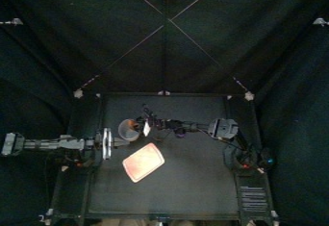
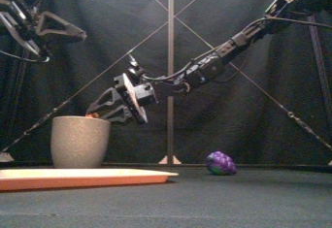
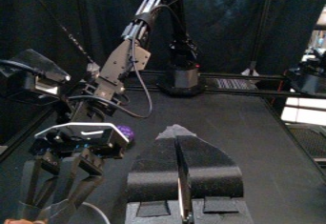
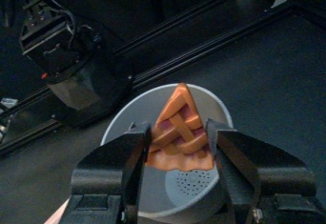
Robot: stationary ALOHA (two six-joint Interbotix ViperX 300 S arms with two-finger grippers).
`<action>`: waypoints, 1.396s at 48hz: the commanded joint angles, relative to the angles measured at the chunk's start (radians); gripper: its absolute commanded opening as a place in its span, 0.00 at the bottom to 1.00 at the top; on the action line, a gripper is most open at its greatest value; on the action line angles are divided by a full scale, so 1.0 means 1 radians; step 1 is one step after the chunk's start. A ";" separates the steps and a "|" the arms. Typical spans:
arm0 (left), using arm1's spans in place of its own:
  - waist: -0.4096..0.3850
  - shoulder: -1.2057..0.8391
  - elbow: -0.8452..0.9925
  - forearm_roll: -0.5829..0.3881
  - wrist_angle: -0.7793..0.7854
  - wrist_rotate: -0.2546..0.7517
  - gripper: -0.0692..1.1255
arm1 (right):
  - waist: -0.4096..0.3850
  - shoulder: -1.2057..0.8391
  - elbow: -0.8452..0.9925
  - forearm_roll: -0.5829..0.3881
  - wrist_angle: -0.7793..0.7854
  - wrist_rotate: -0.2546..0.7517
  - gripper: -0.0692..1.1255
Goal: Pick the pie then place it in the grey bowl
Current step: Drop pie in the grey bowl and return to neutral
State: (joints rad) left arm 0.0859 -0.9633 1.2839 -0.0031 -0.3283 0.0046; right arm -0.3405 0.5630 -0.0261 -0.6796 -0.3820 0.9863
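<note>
My right gripper is shut on the pie, an orange lattice-topped wedge. It holds the wedge point-up just above the mouth of the tall grey speckled cup. In the front view the right gripper hangs at the cup's rim, left of centre. From above, the cup stands at the table's back left, with the right arm reaching across to it. My left gripper rests shut and empty at the table's left side.
The flat pink tray lies in front of the cup, near the middle of the table. A small purple toy sits on the table right of centre. The left arm stays along the left edge.
</note>
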 commanded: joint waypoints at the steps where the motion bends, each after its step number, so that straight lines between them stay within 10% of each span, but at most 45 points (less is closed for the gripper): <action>1: 0.003 0.003 -0.014 0.002 -0.006 0.002 0.07 | 0.005 -0.029 -0.023 0.006 0.008 0.002 0.78; 8: 0.005 0.003 -0.014 0.003 -0.006 0.002 0.07 | 0.020 -0.041 -0.012 0.008 0.035 -0.005 0.92; 36: 0.014 0.003 -0.006 0.000 -0.003 0.000 0.07 | 0.084 -0.229 0.117 -0.002 0.048 -0.009 0.92; 67: 0.018 0.003 0.008 0.000 -0.003 -0.002 0.07 | 0.080 -0.652 0.689 0.012 -0.057 -0.008 0.92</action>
State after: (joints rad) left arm 0.1012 -0.9633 1.3008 -0.0031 -0.3283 0.0031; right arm -0.2562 -0.0215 0.6351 -0.6734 -0.4280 0.9787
